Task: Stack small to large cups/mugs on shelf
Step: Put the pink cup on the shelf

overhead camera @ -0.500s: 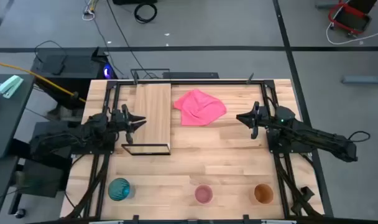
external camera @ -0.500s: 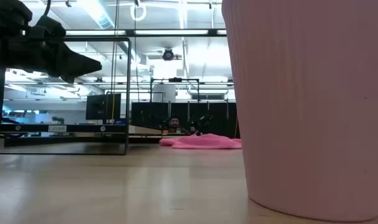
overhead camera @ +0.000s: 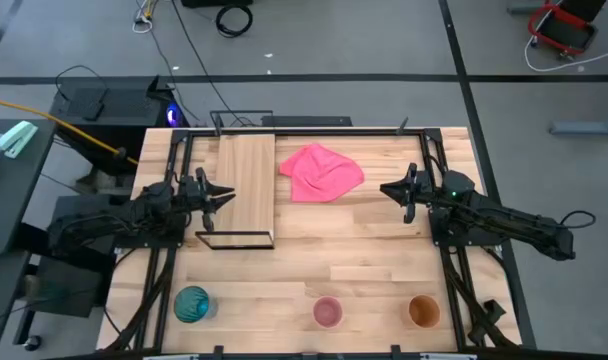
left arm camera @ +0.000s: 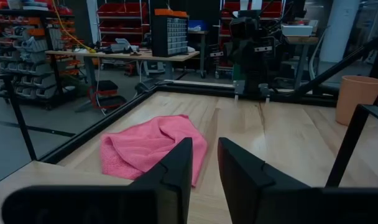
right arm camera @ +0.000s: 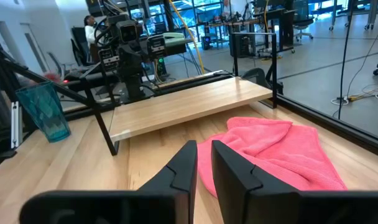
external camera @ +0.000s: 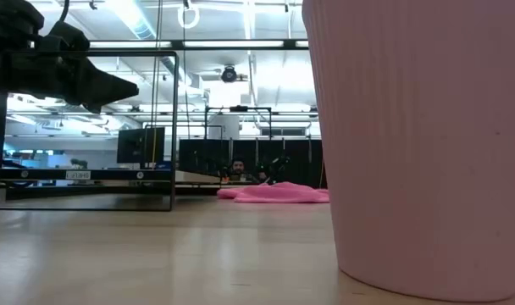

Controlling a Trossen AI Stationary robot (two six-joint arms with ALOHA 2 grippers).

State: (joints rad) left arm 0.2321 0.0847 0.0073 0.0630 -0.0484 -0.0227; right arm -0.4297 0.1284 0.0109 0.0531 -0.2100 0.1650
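Nothing has moved since a moment ago: left gripper (overhead camera: 224,193) hangs at the shelf (overhead camera: 246,178) edge, fingers nearly together, holding nothing; right gripper (overhead camera: 391,187) waits at 3 o'clock of the cloth (overhead camera: 320,171), fingers narrow. Teal cup (overhead camera: 192,304), pink cup (overhead camera: 327,312) and orange cup (overhead camera: 423,311) stand along the table's (overhead camera: 364,250) 6 o'clock edge

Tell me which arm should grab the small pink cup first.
Probably the right. The pink cup sits at the table's near edge, between centre and the right gripper; the left gripper hangs by the shelf, slightly farther off. Both arms wait with nothing held.
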